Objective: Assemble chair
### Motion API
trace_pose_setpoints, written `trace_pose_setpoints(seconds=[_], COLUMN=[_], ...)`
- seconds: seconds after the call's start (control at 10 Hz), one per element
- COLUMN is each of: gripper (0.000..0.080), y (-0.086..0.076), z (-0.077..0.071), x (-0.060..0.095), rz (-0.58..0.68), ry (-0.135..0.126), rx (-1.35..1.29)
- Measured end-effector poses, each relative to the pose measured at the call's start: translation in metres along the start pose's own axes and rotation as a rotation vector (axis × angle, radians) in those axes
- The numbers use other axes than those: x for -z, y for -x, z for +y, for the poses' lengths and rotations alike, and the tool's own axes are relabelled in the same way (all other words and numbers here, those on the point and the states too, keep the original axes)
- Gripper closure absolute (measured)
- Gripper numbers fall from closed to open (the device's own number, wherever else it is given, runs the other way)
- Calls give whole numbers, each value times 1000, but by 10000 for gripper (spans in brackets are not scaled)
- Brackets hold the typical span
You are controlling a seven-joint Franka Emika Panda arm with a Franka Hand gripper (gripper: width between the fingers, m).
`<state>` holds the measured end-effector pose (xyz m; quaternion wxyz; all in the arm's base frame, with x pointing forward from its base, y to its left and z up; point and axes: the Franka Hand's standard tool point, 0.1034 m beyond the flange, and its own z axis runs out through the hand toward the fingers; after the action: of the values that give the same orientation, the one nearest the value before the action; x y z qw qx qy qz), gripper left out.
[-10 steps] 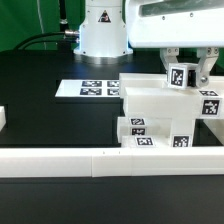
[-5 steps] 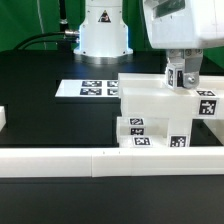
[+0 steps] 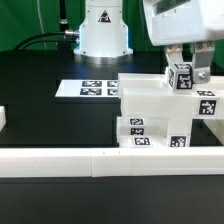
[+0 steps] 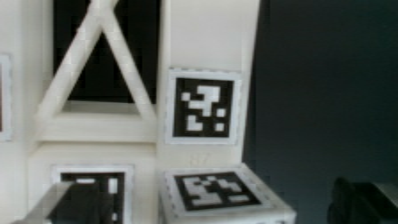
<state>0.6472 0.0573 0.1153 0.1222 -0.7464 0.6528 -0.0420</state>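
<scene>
At the far left edge of the exterior view, mid-height, a small white piece (image 3: 3, 118) lies alone on the black desk (image 3: 40, 115), well apart from everything else. A long low white border wall (image 3: 70, 157) runs across the lower part of the frame from edge to edge.

Left of centre, the marker board (image 3: 95, 88) lies flat on the desk with its row of square tags facing up. Behind it, at upper centre, stands the arm's white base (image 3: 103, 30), with dark cables trailing off toward the upper left.

Right of centre sits the chair (image 3: 150, 105), partly assembled. It shows as a stepped white block with a broad flat top and several black-and-white tags on its front faces, standing just behind the border wall. On its upper right corner a small tagged cube sits.

In the upper right, the gripper (image 3: 187, 66) hangs directly over that cube. Its jaws stand wide, one finger on each side, and the right-hand finger (image 3: 204, 62) shows a sliver of gap from the cube, so nothing is clamped.

The wrist view looks down closely on the chair's white X-braced frame (image 4: 98, 60) beside a tagged upright face (image 4: 205, 105). Two more tags (image 4: 217, 190) are near the camera, somewhat blurred. The dark shapes at the frame's corners are the gripper's own fingers.
</scene>
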Motion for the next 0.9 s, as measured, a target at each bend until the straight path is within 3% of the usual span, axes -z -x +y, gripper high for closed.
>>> trace_pose_setpoints(seconds=[0.2,0.3,0.4,0.6,0.9], gripper=[152,152,152,150,150], y=[0,-1,-4,-9,-10], z=[0,2,4,1,-2], x=[-1,-1,1,6,10], rz=[0,1,1,1,-2], ry=[1,14,51,70,68], rx=[119,246,405,635,857])
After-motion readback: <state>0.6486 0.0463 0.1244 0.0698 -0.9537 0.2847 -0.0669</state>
